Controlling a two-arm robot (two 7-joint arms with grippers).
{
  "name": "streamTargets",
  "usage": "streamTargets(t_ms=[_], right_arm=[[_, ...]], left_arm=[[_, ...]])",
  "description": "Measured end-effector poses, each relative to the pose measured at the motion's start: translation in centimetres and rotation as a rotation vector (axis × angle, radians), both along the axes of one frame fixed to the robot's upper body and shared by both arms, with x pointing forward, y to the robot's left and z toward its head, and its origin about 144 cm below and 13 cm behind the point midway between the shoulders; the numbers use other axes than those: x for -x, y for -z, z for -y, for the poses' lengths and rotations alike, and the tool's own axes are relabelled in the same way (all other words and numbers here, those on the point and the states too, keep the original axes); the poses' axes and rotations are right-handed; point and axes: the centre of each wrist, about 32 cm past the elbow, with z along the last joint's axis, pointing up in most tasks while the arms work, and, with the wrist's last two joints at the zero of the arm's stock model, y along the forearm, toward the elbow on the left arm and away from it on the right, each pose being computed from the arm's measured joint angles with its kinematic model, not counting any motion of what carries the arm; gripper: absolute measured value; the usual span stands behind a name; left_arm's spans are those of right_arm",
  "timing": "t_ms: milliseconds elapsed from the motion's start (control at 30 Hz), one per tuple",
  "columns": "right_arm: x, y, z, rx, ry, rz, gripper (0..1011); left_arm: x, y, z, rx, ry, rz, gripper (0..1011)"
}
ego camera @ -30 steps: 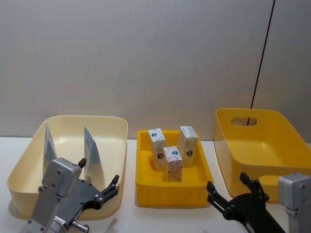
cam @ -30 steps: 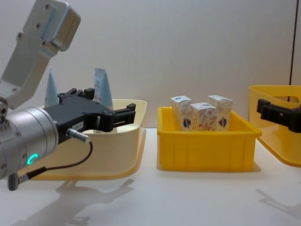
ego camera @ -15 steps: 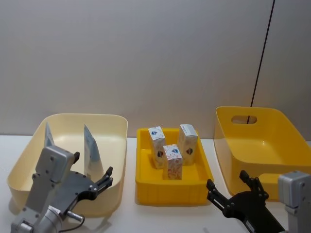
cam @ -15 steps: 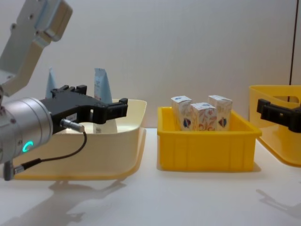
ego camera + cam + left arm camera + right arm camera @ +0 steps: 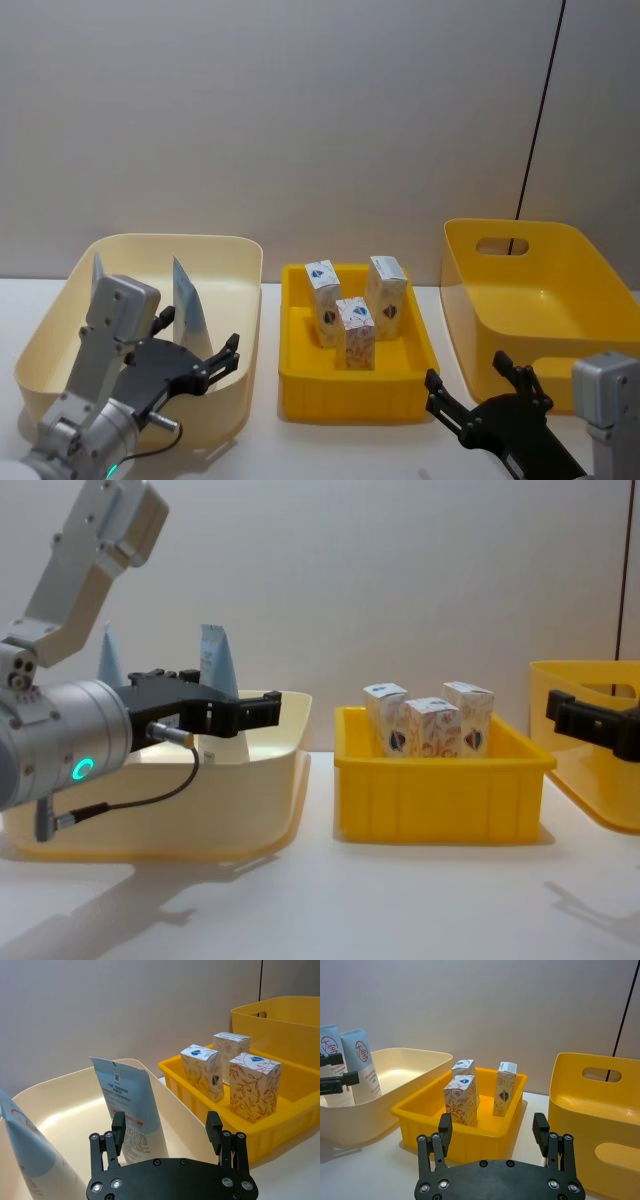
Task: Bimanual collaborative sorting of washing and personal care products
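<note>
Two pale blue tubes [image 5: 187, 300] [image 5: 100, 280] stand upright in the cream bin [image 5: 60, 320] on the left. Three white cartons with orange pattern [image 5: 357, 333] [image 5: 323, 290] [image 5: 386, 286] stand in the small yellow tray [image 5: 350, 395] at the centre. My left gripper [image 5: 198, 337] is open, low over the cream bin's near side, with the right-hand tube [image 5: 131, 1110] just ahead of its fingers [image 5: 118, 1127]. My right gripper [image 5: 467, 372] is open near the table's front, in front of the tray's right end, its fingers [image 5: 540, 1128] holding nothing.
A large yellow bin [image 5: 560, 300] with a handle slot stands at the right. The cream bin's wall [image 5: 270, 780] and the tray's front wall [image 5: 440, 800] face me with a narrow gap between them. A plain wall lies behind.
My left gripper has moved forward over the cream bin's near side, closer to the right-hand tube. The right arm, tubes and cartons have not moved.
</note>
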Motion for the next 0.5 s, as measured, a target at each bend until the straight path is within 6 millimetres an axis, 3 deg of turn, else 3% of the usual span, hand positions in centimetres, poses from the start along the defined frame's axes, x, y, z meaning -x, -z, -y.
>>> streamTargets(t_ms=[500], right_arm=[[0.0, 0.0, 0.0, 0.000, 0.000, 0.000, 1001]], left_arm=[[-2.5, -0.3, 0.6, -0.051, -0.010, -0.038, 1000]])
